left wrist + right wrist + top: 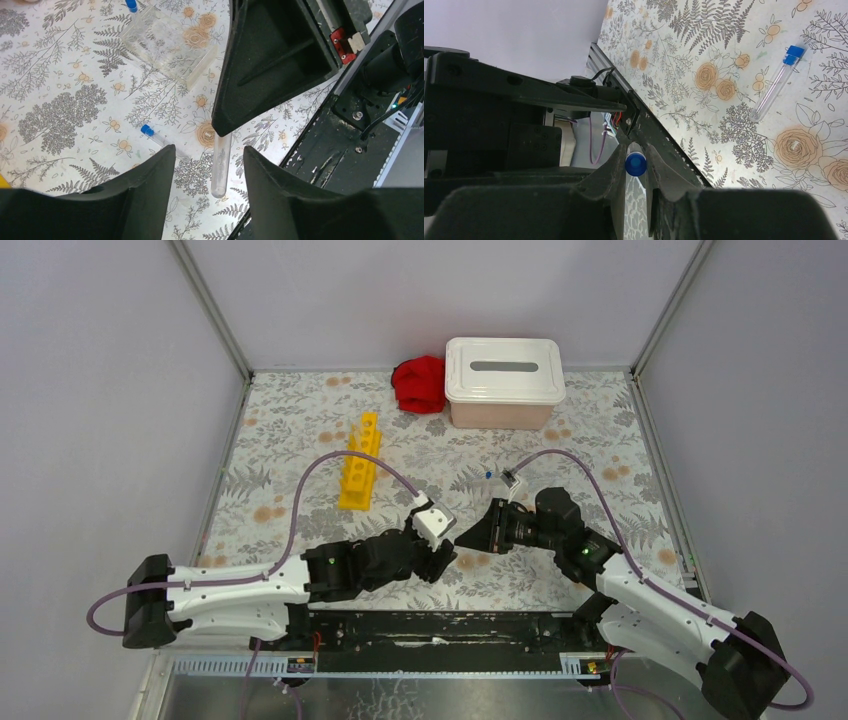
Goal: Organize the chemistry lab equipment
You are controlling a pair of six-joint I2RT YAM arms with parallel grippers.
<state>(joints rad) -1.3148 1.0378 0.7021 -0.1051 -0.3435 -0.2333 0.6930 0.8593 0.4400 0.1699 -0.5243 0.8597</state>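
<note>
Right gripper (636, 156) raised, around blue-capped tube (635, 164)

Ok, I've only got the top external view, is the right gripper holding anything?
Observer: Yes, the right wrist view shows the right gripper shut on a small clear plastic tube with a blue cap.
Operator: And the other arm?
Observer: The left gripper is open; its wrist view shows that tube's rounded end in the gap between its fingers.
Operator: Anything loose under the arms?
Observer: A second blue-capped clear tube lies flat on the flowered table beside one left finger.
</note>
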